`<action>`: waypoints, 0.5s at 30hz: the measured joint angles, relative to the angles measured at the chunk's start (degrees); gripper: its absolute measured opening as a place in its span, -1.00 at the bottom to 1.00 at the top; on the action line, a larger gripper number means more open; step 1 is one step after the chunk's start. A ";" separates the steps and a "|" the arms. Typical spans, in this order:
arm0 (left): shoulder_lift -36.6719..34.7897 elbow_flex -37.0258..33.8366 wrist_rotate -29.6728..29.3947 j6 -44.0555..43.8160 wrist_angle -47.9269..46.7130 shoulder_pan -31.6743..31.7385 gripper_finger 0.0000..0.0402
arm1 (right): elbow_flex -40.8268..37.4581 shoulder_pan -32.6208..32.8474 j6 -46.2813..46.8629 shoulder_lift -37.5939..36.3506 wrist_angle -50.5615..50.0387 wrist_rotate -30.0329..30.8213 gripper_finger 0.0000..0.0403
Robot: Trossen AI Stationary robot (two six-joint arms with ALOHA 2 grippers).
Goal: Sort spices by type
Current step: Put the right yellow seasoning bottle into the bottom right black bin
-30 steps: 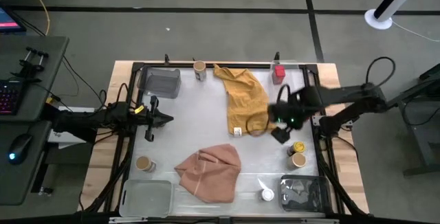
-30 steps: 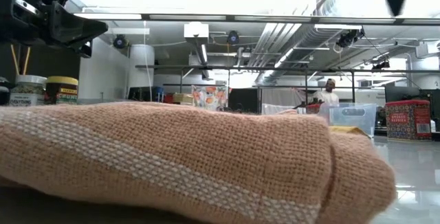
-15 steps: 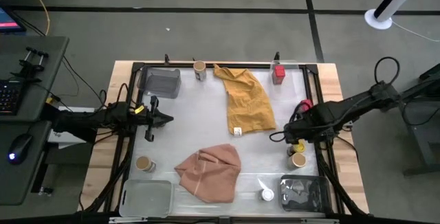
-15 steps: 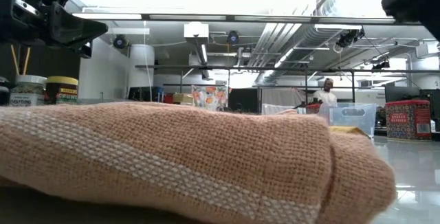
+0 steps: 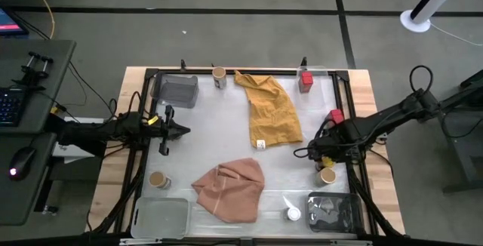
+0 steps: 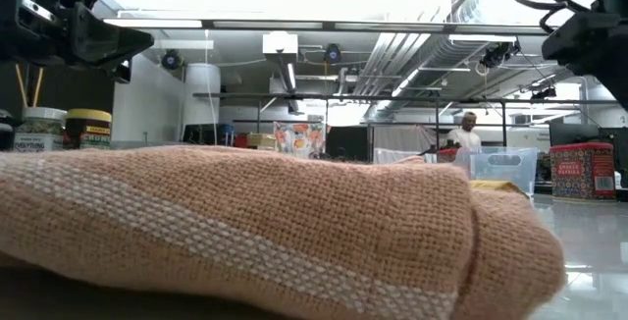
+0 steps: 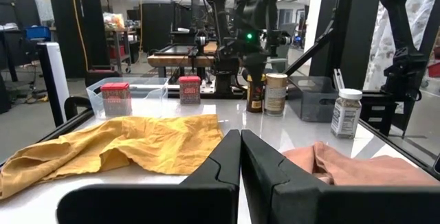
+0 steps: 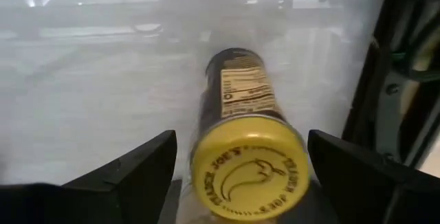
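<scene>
Here the left gripper (image 5: pixel 183 131) waits over the left half of the table (image 5: pixel 226 148), its two fingers pressed together with nothing between them, as the left wrist view shows. Near it a tan-lidded jar (image 5: pixel 158 179) stands by the table's left edge, behind the clear tray (image 5: pixel 160 217), and another tan-lidded jar (image 5: pixel 219 76) stands at the far edge beside the grey tray (image 5: pixel 178 90). Toward the middle lie the mustard cloth (image 5: pixel 272 110) and the pink cloth (image 5: pixel 230 188). Further right, a red tin (image 5: pixel 306 81) sits at the far edge and a white-lidded jar (image 5: pixel 293 214) near the front edge.

On the right, the right gripper (image 5: pixel 326 158) hangs directly over a yellow-lidded jar (image 8: pixel 247 165), its fingers spread wide to either side of the lid and not touching it. A third tan-lidded jar (image 5: pixel 327 176) stands just in front of that one, and a second red tin (image 5: pixel 335 115) shows beyond the arm.

The step in hand looks like picking up the yellow-lidded jar. The next move probably calls for lowering the fingers past the lid, keeping clear of the tan-lidded neighbour, then closing on the body before lifting it toward its matching jar, which I cannot find in these views.
</scene>
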 joint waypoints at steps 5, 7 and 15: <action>0.00 0.00 0.02 0.00 -0.02 0.00 -1.00 | -3.80 0.00 1.17 0.02 3.33 -1.00 0.60; 0.00 0.00 0.00 0.00 -0.02 -0.01 -1.00 | -4.52 0.00 1.25 0.02 3.54 -1.00 0.60; 0.00 0.00 0.01 0.00 -0.04 -0.01 -1.00 | -3.31 0.00 -1.30 0.02 2.91 -0.67 0.29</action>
